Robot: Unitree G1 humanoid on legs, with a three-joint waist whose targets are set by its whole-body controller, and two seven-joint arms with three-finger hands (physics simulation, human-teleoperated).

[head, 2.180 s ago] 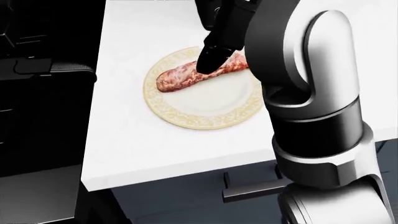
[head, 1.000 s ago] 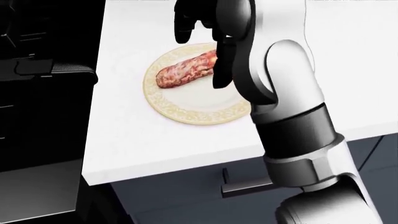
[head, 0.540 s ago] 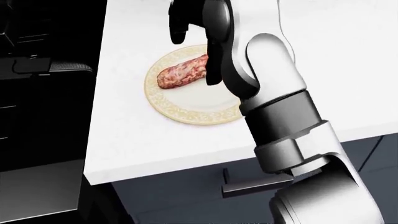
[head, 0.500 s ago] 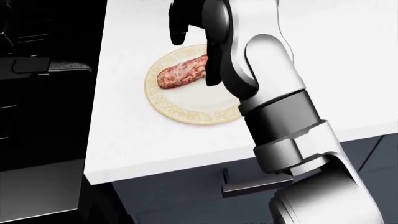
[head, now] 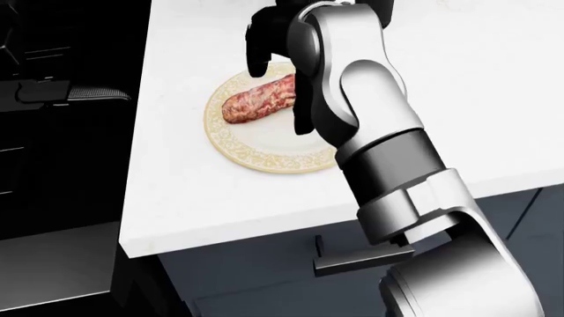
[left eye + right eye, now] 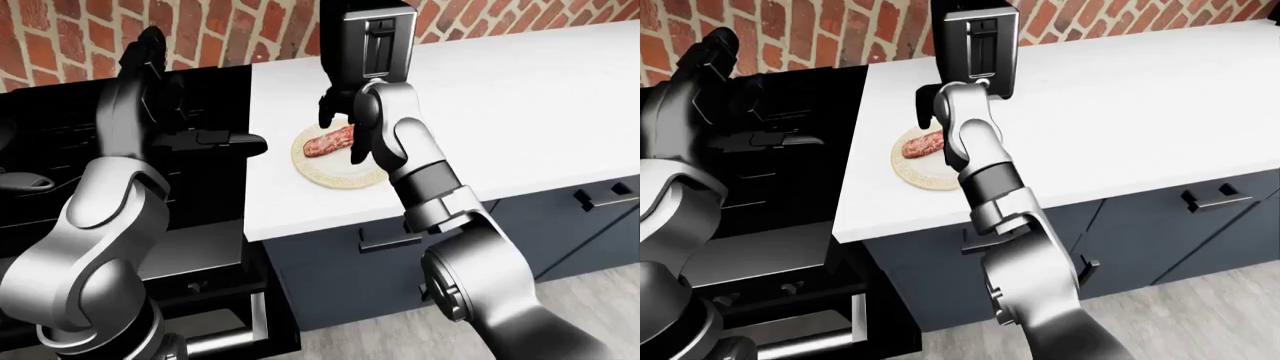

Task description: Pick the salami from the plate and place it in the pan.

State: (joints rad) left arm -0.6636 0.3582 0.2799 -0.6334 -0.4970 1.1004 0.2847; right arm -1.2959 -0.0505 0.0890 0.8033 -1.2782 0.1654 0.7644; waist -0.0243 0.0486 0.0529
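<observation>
Mottled pink-red salami log (image 5: 257, 101) lies on the cream, gold-patterned round plate (image 5: 231, 149), near the left edge of the white counter (image 5: 194, 198); right hand (image 5: 280, 72) poised over it w/ black fingers (image 5: 258, 46) spread apart, straddling the salami's right end, prob. to bracket it for a pinch; not clamped yet. Left hand (image 6: 150, 64) raised over the black stove, fingers open, holding nothing; pan not identifiable.

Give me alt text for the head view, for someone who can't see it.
A robot's right hand hangs with open fingers over a salami lying on a patterned plate on a white counter. Its silver arm covers the plate's right side; a black stove fills the view's left.
</observation>
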